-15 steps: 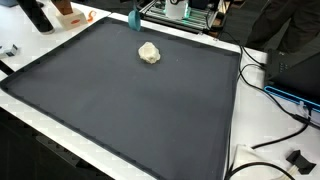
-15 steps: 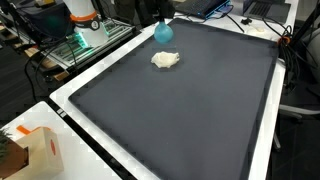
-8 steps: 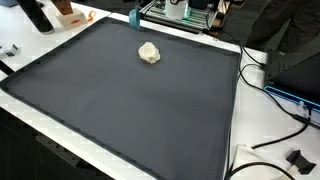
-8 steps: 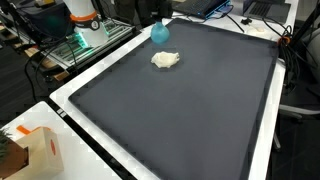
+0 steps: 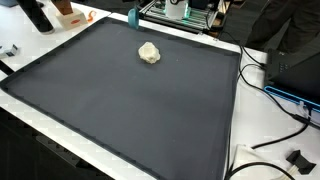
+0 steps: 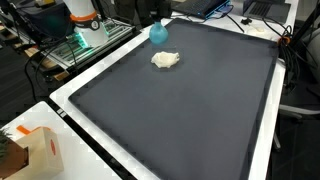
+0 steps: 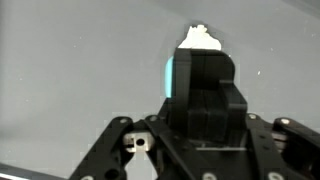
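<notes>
In the wrist view my gripper [image 7: 205,58] has its black fingers half open, holding a teal object, and a strip of it shows along one finger. Just beyond the fingertips lies a crumpled cream lump [image 7: 198,38]. Both exterior views show the teal object [image 5: 133,18] [image 6: 158,32] hanging over the far edge of the dark mat [image 5: 130,100] [image 6: 190,110]. The cream lump [image 5: 149,53] [image 6: 165,60] rests on the mat a short way in front of it. The gripper body itself is out of frame in the first exterior view.
A white table border [image 6: 80,110] surrounds the mat. An orange-and-white box [image 6: 40,150] sits at one corner. Cables [image 5: 275,90] and a black plug [image 5: 296,158] lie beside the mat, with equipment racks [image 5: 180,12] behind it.
The teal object has shifted slightly sideways along the mat's far edge since a second ago. The cream lump has not moved.
</notes>
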{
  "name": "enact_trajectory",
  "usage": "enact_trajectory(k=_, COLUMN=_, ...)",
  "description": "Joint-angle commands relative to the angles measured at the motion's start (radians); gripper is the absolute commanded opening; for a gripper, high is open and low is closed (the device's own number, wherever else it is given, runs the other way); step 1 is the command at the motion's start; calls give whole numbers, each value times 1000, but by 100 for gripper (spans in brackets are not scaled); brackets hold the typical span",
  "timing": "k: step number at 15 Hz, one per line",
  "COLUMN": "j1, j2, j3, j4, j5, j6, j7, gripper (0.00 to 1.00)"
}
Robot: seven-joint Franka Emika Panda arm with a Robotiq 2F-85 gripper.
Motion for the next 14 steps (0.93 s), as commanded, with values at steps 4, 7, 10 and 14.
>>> enact_trajectory(k=4, j1=-6, j2=29, j3=88, j4=7, j5=-363, j6=-25, j7=411, gripper=25)
enact_trajectory(k=7, j1=-2, j2=70, j3=128, j4=24, j5=-526, j6=-48, j7=632, gripper=25)
enact_trajectory(k=10, j1=12, j2=121, j3=157, j4=43, j5=-654, j6=-98, j7=828, gripper=25)
enact_trajectory(k=14, j1=52, j2=200, j3=170, j4=75, j5=-775, j6=-198, j7=1058, gripper=25)
